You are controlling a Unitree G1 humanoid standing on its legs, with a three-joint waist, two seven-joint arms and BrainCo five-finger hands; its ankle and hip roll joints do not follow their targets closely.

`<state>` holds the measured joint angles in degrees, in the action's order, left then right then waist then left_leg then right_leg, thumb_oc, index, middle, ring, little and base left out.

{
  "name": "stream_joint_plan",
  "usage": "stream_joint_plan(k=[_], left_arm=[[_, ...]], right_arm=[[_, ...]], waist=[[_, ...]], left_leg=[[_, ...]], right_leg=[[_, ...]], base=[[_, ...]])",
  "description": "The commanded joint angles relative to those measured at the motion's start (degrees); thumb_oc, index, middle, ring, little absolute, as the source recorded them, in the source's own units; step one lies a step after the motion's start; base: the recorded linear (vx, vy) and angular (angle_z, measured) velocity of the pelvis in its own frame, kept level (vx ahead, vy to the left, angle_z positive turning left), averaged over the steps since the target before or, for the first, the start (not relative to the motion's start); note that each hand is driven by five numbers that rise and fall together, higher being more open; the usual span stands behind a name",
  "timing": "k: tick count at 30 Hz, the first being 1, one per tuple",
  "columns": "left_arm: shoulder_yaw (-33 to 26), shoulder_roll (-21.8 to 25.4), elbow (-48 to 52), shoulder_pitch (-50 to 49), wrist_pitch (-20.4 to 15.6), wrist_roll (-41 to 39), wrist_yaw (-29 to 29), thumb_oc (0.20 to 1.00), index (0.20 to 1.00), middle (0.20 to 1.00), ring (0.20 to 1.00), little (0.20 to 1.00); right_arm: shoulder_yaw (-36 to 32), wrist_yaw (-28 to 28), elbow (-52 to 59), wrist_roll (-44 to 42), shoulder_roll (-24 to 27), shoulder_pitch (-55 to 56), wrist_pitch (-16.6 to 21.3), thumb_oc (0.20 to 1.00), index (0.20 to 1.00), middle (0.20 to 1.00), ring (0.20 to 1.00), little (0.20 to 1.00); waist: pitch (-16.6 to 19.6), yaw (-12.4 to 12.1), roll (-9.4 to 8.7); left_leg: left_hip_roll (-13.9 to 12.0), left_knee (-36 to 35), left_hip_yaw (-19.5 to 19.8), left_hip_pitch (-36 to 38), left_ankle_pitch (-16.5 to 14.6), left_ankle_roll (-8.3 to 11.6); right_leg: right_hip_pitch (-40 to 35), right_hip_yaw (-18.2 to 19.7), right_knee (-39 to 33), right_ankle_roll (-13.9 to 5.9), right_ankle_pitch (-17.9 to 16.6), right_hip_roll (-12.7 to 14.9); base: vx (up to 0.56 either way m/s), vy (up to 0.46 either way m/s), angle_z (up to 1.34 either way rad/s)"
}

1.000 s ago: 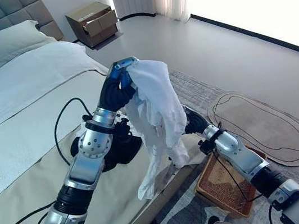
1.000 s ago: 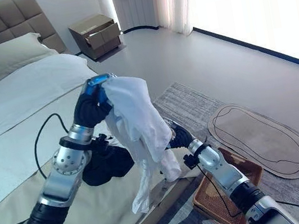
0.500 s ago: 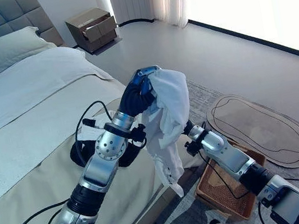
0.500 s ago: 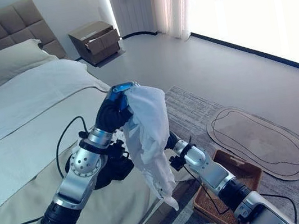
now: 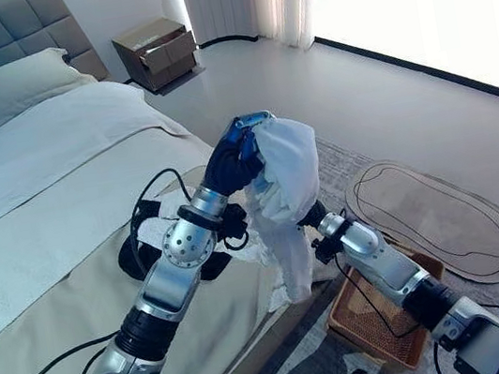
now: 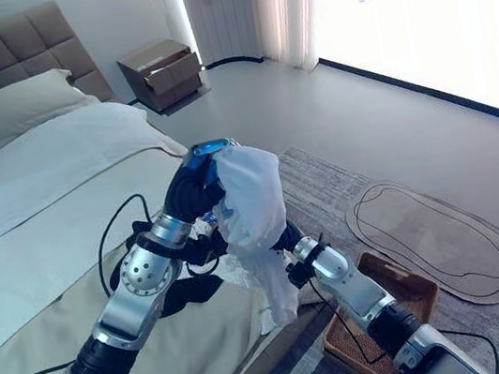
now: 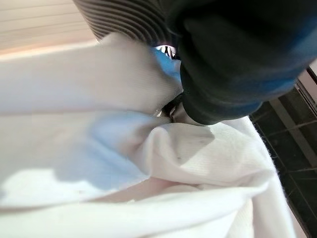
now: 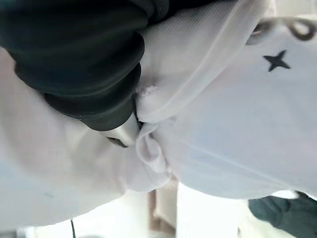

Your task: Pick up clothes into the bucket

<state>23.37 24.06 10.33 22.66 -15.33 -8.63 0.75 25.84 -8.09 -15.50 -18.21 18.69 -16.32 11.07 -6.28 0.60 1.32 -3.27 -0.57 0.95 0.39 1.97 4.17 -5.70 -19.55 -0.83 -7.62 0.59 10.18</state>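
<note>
My left hand is raised over the bed's near edge, shut on a white garment that hangs from it in a bunched bundle. In the left wrist view the white cloth presses right against the hand's dark cover. My right hand is tucked behind the garment's lower part, against the cloth. A brown woven basket sits on the rug below my right arm, beside the bed. A dark garment and a pale patterned cloth lie on the bed under my left arm.
The bed with a pillow fills the left side. A wooden nightstand stands at the back. An oval mat lies on the grey rug to the right of the basket, with bare floor beyond.
My left hand has stayed nearly still, holding the white garment over the bed's near edge. Its long hanging tail has gathered into a shorter bundle against my right hand.
</note>
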Motion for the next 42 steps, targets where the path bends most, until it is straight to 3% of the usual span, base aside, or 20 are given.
stream_joint_plan(k=[1,4,5,6,14,21,26,33,42], left_arm=[[-3.36,0.16,0.01,4.19,-2.93,-2.48,1.16,0.2,0.2,0.2,0.2,0.2],[-6.1,0.41,-1.0,2.01,-2.66,-2.14,2.58,0.213,0.213,0.213,0.213,0.213],[-6.09,0.38,-0.97,1.96,-2.64,-2.13,2.59,0.369,0.369,0.369,0.369,0.369],[-7.34,0.45,-0.89,0.55,-2.48,-2.35,2.95,1.0,1.0,1.0,1.0,1.0],[-11.15,-0.63,-5.91,-6.82,-3.7,-2.81,5.45,1.0,1.0,1.0,1.0,1.0],[-11.7,-0.26,-17.07,-13.42,-2.83,0.66,4.22,1.0,1.0,1.0,1.0,1.0],[-13.35,-0.97,-21.45,-18.77,-3.1,-1.8,2.29,1.0,1.0,1.0,1.0,1.0],[-19.78,-2.87,-21.2,-27.24,-5.27,-11.16,-0.5,1.0,1.0,1.0,1.0,1.0],[-23.48,-4.69,-17.93,-29.85,-6.33,-14.02,-0.57,1.0,1.0,1.0,1.0,1.0]], right_arm=[[-1.86,1.17,1.85,-3.78,-1.54,-0.52,2.96,0.2,0.2,0.2,0.2,0.2],[-4.91,2.08,6.35,-7.62,-2.02,3.76,2.87,0.2,0.2,0.2,0.2,0.2],[-4.94,2.07,6.52,-7.66,-1.95,3.87,2.76,0.2,0.2,0.2,0.2,0.2],[-7.17,2.72,7.56,-9.63,-1.79,5.46,3.01,0.2,0.2,0.2,0.2,0.2],[-15.89,4.33,7.01,-13.93,-1.78,10.43,7.32,0.2,0.2,0.2,0.2,0.2],[-25.32,7.15,8.9,-17.55,-2.11,12.78,9.66,0.2,0.2,0.2,0.2,0.2],[-29.86,9.15,9.89,-17.95,-1.97,12.88,11.16,0.2,0.2,0.2,0.2,0.2],[-38.38,13.62,9.82,-14.72,0.07,13.64,13.86,0.2,0.2,0.2,0.2,0.2],[-42.74,16.95,8.35,-11.7,2.16,13.68,14.37,0.2,0.2,0.2,0.2,0.2]], waist=[[2.71,0.14,-3.0],[2.66,0.94,-3.16],[2.69,0.92,-3.14],[2.61,1.19,-3.18],[2.41,1.44,-3.31],[2.39,1.98,-3.54],[2.17,1.78,-3.71],[1.85,0.88,-4.15],[1.55,0.98,-4.55]], left_leg=[[-2.07,-0.6,-0.8,-0.07,-1.8,-0.53],[-2.09,-0.53,-1.24,0.1,-1.99,-0.6],[-2.09,-0.53,-1.24,0.11,-1.99,-0.61],[-2.04,-0.58,-1.36,0.16,-2.04,-0.65],[-2.11,-0.61,-1.61,-0.03,-2.0,-0.64],[-2.11,-0.46,-1.99,-0.1,-2.24,-0.68],[-2.14,-0.39,-2.15,-0.12,-2.34,-0.74],[-2.2,0.09,-1.67,-0.69,-2.56,-0.81],[-2.37,0.32,-2.05,-0.89,-2.74,-0.83]], right_leg=[[2.65,1.18,0.58,-3.06,-4.4,4.47],[2.83,1.53,0.59,-3.1,-4.52,4.43],[2.83,1.54,0.59,-3.11,-4.52,4.43],[2.88,1.69,0.5,-3.06,-4.54,4.38],[3.34,1.98,0.51,-3.12,-4.68,4.37],[3.67,2.54,0.58,-3.29,-4.62,4.23],[3.81,2.79,0.84,-3.32,-4.58,4.2],[4.15,2.77,0.93,-3.28,-4.39,3.96],[4.46,3.31,0.77,-3.18,-4.33,3.64]], base=[[0.0,0.0,0.0],[0.0,0.0,0.0],[0.0,0.0,0.0],[0.0,0.0,0.0],[0.0,0.0,0.0],[0.01,-0.001,-0.03],[0.0,-0.002,-0.01],[0.01,-0.007,-0.04],[0.0,-0.005,-0.02]])
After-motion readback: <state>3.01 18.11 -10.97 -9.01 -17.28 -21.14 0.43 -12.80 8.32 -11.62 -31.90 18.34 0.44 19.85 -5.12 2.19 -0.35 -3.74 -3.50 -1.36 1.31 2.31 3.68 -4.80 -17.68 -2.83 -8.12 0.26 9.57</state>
